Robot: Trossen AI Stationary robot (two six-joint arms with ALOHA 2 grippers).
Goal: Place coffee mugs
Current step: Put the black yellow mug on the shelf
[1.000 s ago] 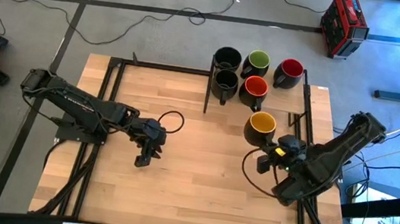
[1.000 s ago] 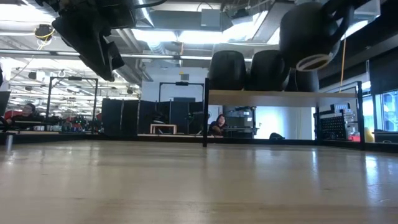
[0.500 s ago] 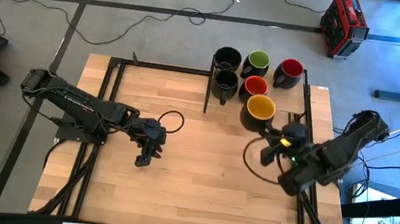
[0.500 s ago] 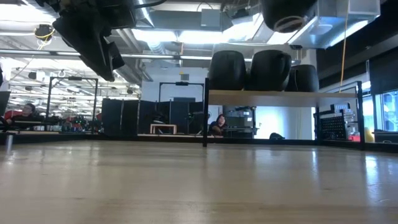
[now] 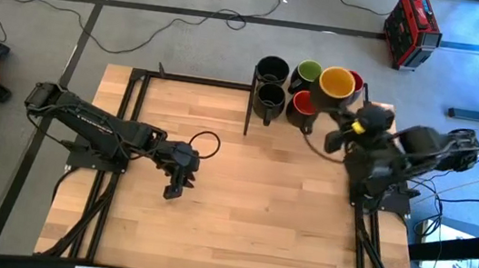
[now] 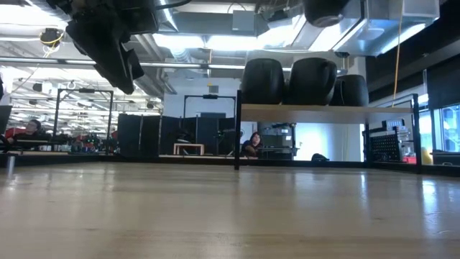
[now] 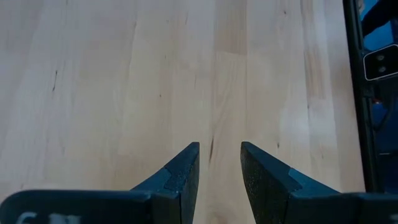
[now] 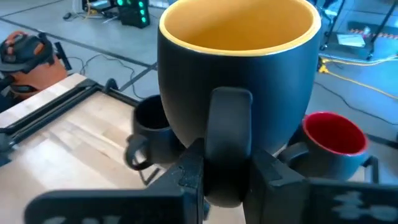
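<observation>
I am holding the yellow mug (image 5: 336,83) by its handle (image 8: 227,134) in my right gripper (image 8: 225,168), the fingers clamped on either side of the loop, and I am carrying it upright above the raised shelf (image 6: 327,113) at the far right of the table (image 5: 212,204). It is hanging over the row already parked there: two black mugs (image 5: 272,68) on the left, the green mug (image 5: 307,71) and the orange-red mug (image 5: 302,103) in the middle, and the red mug (image 8: 334,134) partly hidden beneath my load in the high view.

I am judging this mug as rigid, glazed ceramic: fairly heavy for a handle-only hold, slick under the pads, and liable to chip if it knocks a neighbour. The handle is the sensible place to take it, close against the body, since the weight is hanging off to one side and wanting to swing the cup about my fingers. I am counting on a firm squeeze and a level wrist to stop it tipping. The free spot looks tight among the others, so a slow, straight descent seems called for.

My left gripper (image 5: 175,181) is waiting over the bare middle of the table, its fingers slightly apart and holding nothing.
</observation>
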